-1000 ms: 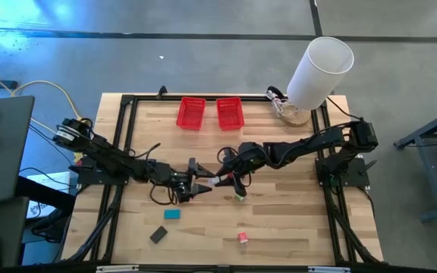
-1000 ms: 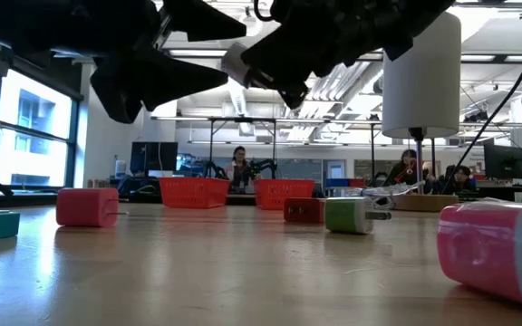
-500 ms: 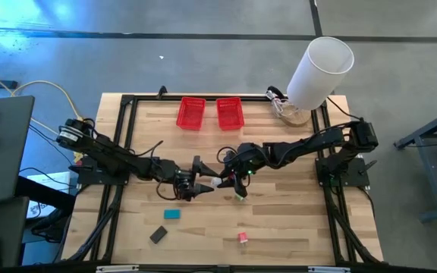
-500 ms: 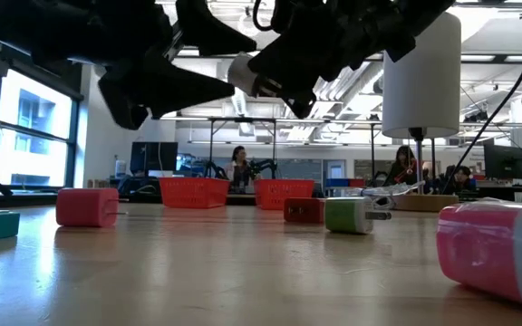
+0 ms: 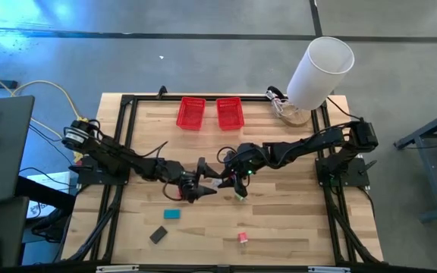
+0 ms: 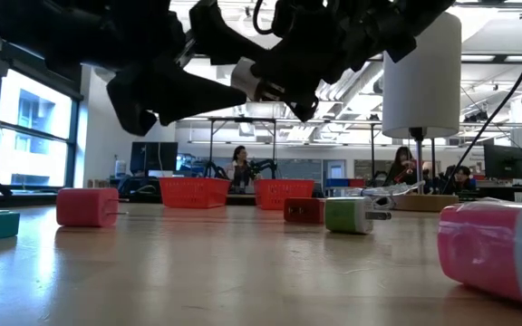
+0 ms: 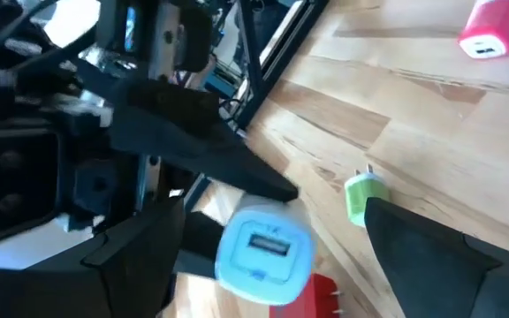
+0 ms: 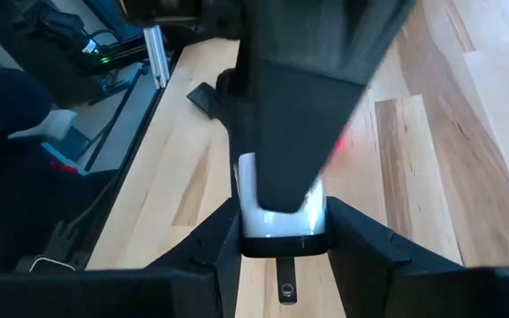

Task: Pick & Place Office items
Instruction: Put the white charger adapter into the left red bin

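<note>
Two grippers meeting mid-air over table centre. Right gripper (image 5: 224, 180) clamped on a pale silvery-white adapter block (image 7: 263, 252); left gripper (image 5: 202, 187) spread wide, fingers flanking the block, not visibly touching.

Risks:
- Block dropped if released before left jaws close.
- Fingertip collision; very tight gap.
- Fall onto green plug block (image 5: 240, 196) just below.

Orientation: long axis probably along right fingers, label end toward left gripper — poorly resolved from above.

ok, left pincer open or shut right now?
Open. In the left wrist view the left pincer has its fingers spread wide either side of the white block, which the right pincer holds.
</note>
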### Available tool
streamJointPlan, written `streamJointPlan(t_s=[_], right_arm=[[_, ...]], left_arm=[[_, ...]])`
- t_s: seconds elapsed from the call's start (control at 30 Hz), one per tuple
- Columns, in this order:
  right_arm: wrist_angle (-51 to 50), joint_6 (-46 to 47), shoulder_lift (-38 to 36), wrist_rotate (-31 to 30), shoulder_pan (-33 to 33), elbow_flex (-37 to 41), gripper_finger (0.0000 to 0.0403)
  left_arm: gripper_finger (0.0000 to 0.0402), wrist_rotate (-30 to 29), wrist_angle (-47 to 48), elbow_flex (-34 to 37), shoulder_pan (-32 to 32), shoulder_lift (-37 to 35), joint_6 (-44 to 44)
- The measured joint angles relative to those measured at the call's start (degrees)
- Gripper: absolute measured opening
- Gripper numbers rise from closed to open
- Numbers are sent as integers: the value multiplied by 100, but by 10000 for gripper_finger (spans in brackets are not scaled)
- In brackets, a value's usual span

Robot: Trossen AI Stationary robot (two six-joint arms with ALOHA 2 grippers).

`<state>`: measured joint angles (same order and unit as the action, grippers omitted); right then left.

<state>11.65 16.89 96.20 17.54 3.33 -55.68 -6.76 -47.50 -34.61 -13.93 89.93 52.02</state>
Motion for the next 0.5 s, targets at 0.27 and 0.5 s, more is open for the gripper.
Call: streamJointPlan(t_s=[0.27,0.5], right_arm=[[-108,2,0,-59,0,0,128],[-119,2,0,-96,0,0,128]], left_arm=[[286,153,17,-9,209,0,-292],[256,350,32,-9,221,2,-392]])
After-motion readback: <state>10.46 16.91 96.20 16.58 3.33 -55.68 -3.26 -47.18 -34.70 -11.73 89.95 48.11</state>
